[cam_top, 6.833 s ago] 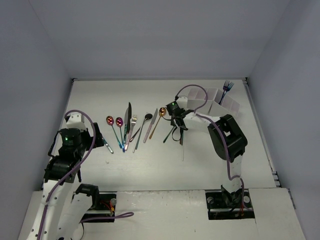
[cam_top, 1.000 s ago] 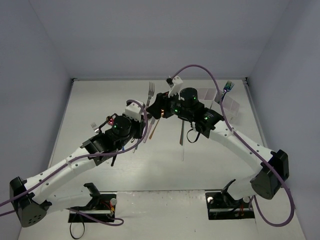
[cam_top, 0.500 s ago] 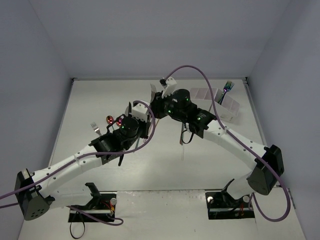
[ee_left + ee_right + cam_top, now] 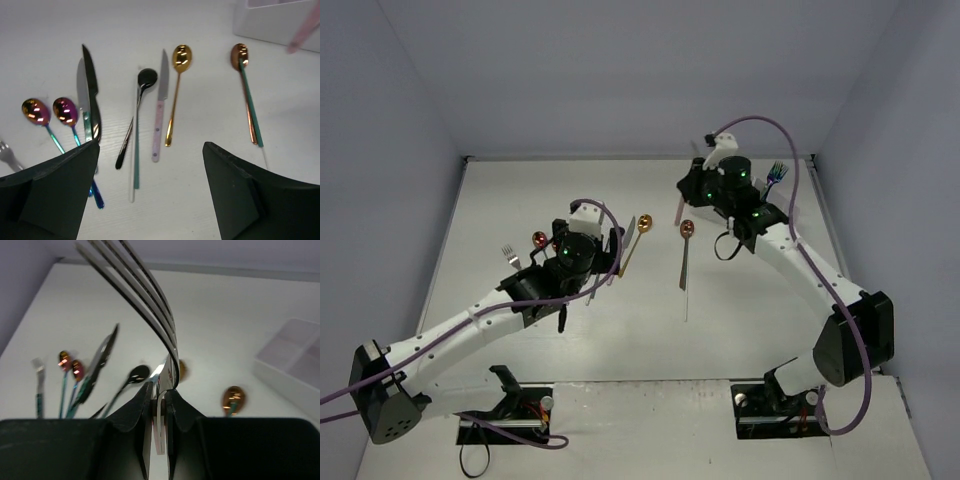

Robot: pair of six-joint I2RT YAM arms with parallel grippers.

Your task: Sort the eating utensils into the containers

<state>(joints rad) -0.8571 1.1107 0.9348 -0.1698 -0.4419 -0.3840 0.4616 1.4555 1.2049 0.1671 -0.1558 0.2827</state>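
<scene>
1. The white table [image 4: 520, 200] carries all the loose cutlery and the tray.
2. The left arm [image 4: 470, 320] reaches from the near-left corner to the middle. The left gripper [image 4: 150, 147] hangs above the row of cutlery, fingers spread wide, nothing between them.
3. The right arm [image 4: 800, 270] stretches toward the far middle. The right gripper [image 4: 159, 390] is pinched tight on a silver fork [image 4: 145, 300], which is held clear of the table with its tines sticking out past the fingers.
4. The white containers [image 4: 782, 212] sit at the far-right corner, partly behind the right arm. A blue fork [image 4: 777, 172] stands in them, tines up — which compartment cannot be told.
5. Under the left gripper lie a silver-bladed knife [image 4: 81, 90] and a black knife [image 4: 90, 75] side by side. To their right lie a black spoon [image 4: 146, 77], a pink-handled knife [image 4: 160, 110] and a gold spoon [image 4: 180, 57].
6. A copper spoon [image 4: 240, 52] with a teal chopstick along it lies apart, between that row and the containers.
7. Two iridescent spoons [image 4: 35, 111] lie at the row's left end, with a small silver fork [image 4: 508, 255] beyond them.
</scene>
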